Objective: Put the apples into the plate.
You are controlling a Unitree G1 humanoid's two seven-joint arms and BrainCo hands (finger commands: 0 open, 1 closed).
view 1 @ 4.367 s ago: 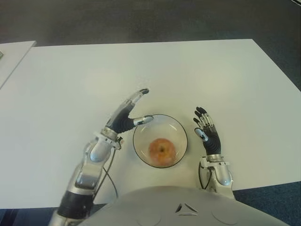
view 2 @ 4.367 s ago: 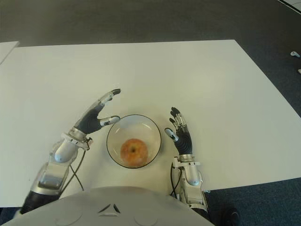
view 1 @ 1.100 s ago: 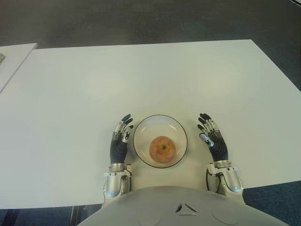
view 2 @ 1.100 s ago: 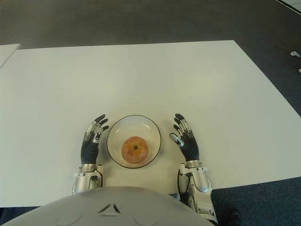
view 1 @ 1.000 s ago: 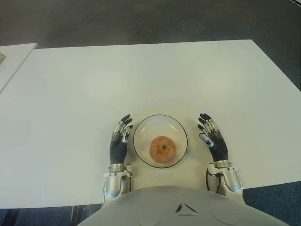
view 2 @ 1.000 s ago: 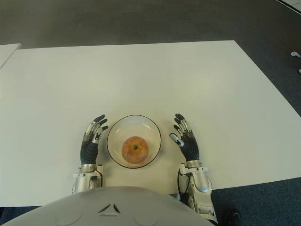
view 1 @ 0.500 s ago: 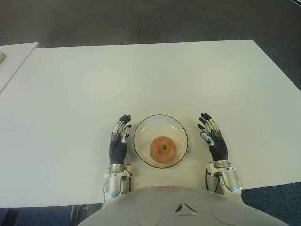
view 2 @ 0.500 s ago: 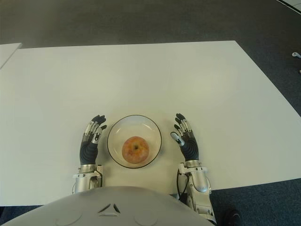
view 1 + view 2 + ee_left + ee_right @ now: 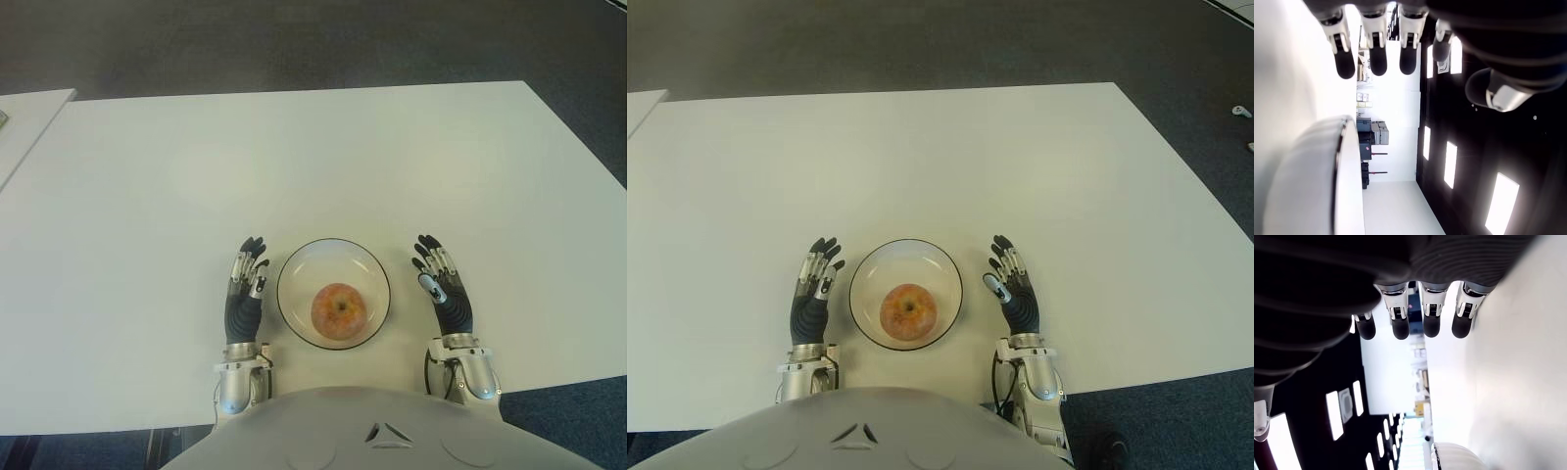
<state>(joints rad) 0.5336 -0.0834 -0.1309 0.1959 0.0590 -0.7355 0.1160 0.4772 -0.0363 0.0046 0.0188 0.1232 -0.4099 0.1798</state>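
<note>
Flanking the plate [image 9: 333, 257] holding 1 apple [image 9: 338, 310], left hand [image 9: 244, 294] has drawn back with fingers [image 9: 1378, 58] apart, matching right hand [image 9: 443, 291]; wrist views reveal empty palms.

A red-and-yellow apple [image 9: 338, 309] sits in a white plate [image 9: 296, 269] with a dark rim. The tabletop [image 9: 294, 157] is white, the floor [image 9: 294, 44] dark grey.
</note>
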